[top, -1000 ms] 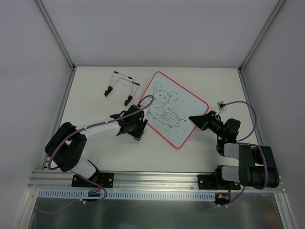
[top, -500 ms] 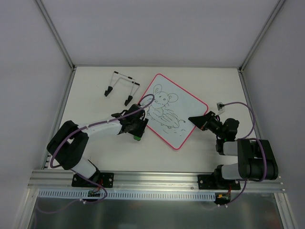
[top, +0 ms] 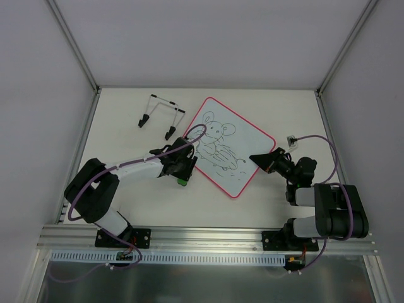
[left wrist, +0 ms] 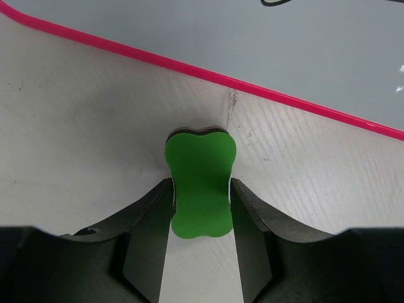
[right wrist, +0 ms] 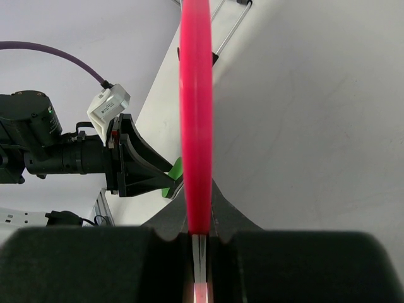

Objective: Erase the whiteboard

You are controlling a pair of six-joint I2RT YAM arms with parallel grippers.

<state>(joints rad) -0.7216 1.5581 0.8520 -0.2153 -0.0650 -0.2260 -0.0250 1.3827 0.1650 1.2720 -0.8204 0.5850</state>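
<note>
The whiteboard is held tilted like a diamond above the table, white with a pink rim and a black mouse drawing. My left gripper is shut on the small green eraser, which rests on the table just off the board's near-left edge. In the left wrist view the eraser sits between my fingers, with the pink rim and board just beyond. My right gripper is shut on the board's right edge. In the right wrist view the rim runs straight into the closed jaws.
A black-footed wire stand stands at the back left, near the board's left corner. A small white camera with a purple cable sits on my right arm, right of the board. Metal frame posts and white walls bound the table.
The left arm has shifted slightly while its gripper stays by the board's edge with the eraser. The right arm and the board look the same.
</note>
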